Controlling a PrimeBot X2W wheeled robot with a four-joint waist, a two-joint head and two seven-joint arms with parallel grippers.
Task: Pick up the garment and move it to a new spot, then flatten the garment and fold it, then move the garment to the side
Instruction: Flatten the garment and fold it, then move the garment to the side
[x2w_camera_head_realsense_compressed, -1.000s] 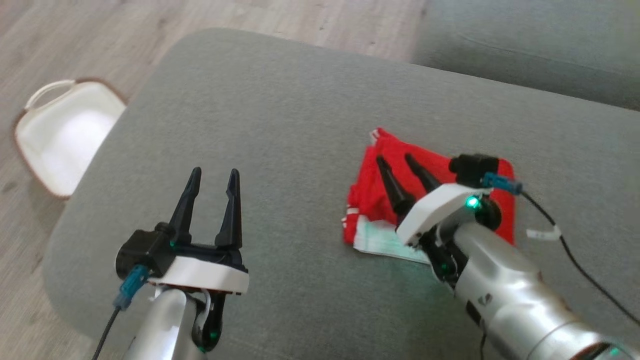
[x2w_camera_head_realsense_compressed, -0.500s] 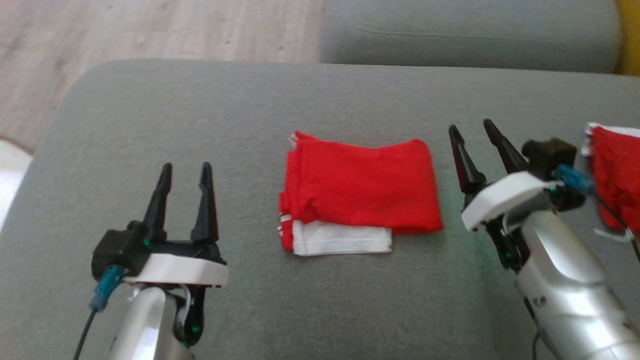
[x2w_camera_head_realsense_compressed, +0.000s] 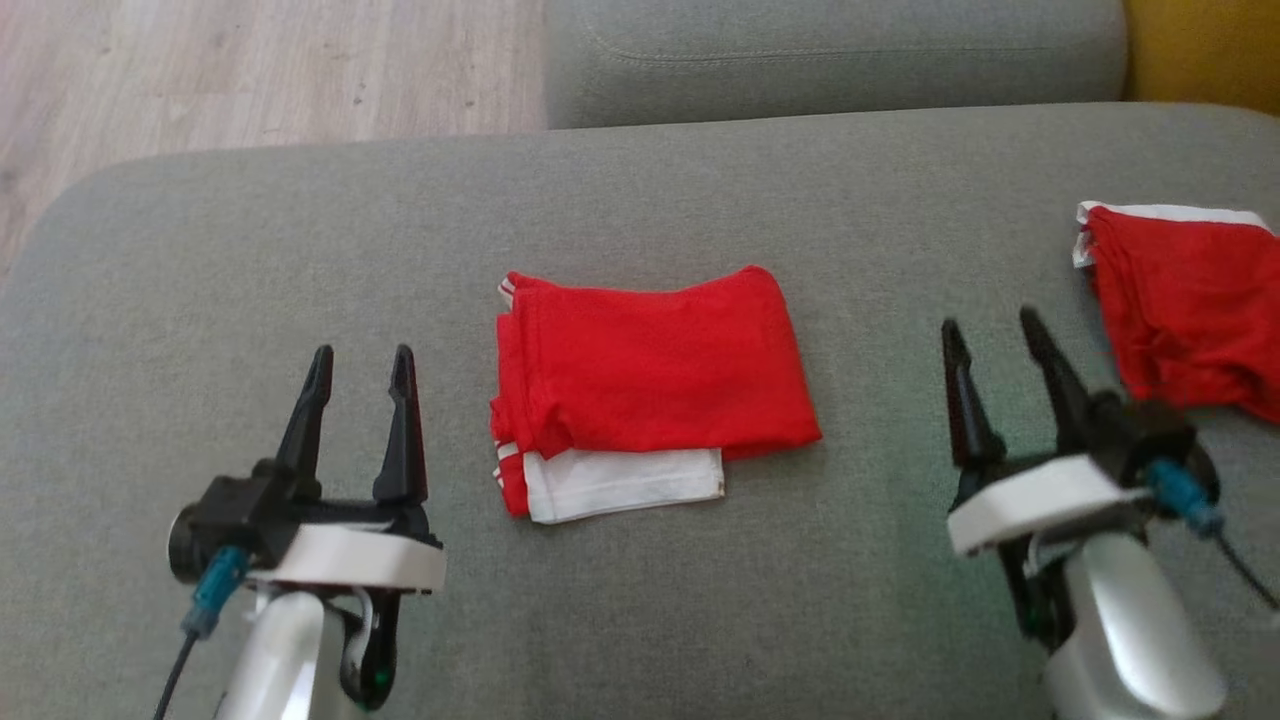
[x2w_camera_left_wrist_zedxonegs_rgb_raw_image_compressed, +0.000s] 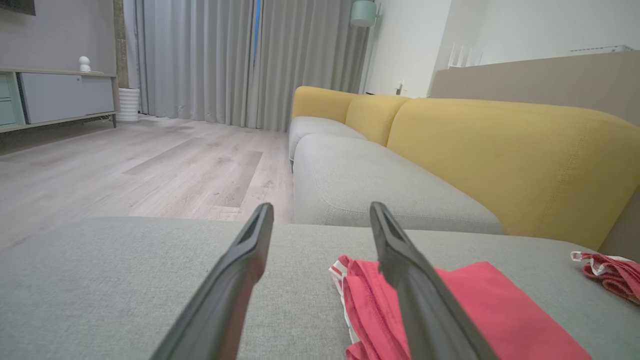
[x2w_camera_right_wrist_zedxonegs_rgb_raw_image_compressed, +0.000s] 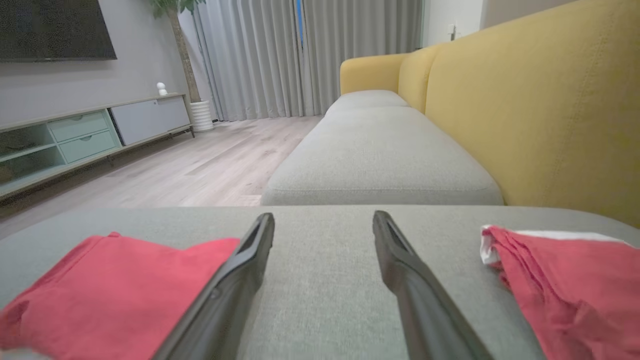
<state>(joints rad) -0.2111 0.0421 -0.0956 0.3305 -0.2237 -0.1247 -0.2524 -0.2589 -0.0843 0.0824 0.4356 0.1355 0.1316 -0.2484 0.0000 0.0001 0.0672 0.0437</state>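
A red garment (x2w_camera_head_realsense_compressed: 650, 380) with a white layer at its near edge lies folded flat in the middle of the grey cushion (x2w_camera_head_realsense_compressed: 640, 200). It also appears in the left wrist view (x2w_camera_left_wrist_zedxonegs_rgb_raw_image_compressed: 480, 305) and the right wrist view (x2w_camera_right_wrist_zedxonegs_rgb_raw_image_compressed: 110, 290). My left gripper (x2w_camera_head_realsense_compressed: 362, 352) stands open to its left, fingers apart (x2w_camera_left_wrist_zedxonegs_rgb_raw_image_compressed: 321, 206) and empty. My right gripper (x2w_camera_head_realsense_compressed: 988, 320) stands open to the garment's right, empty (x2w_camera_right_wrist_zedxonegs_rgb_raw_image_compressed: 324, 215), touching no cloth.
A second red garment (x2w_camera_head_realsense_compressed: 1185, 300) with white trim lies at the cushion's right edge (x2w_camera_right_wrist_zedxonegs_rgb_raw_image_compressed: 570, 280). Another grey seat cushion (x2w_camera_head_realsense_compressed: 830, 50) lies beyond, with a yellow backrest (x2w_camera_head_realsense_compressed: 1200, 45) at the right. Wooden floor (x2w_camera_head_realsense_compressed: 250, 70) lies off the far left.
The head camera has swung right, so the white basket has left view. My right gripper, which hung over the folded garment, now stands clear to its right. The left gripper has moved and turned a little.
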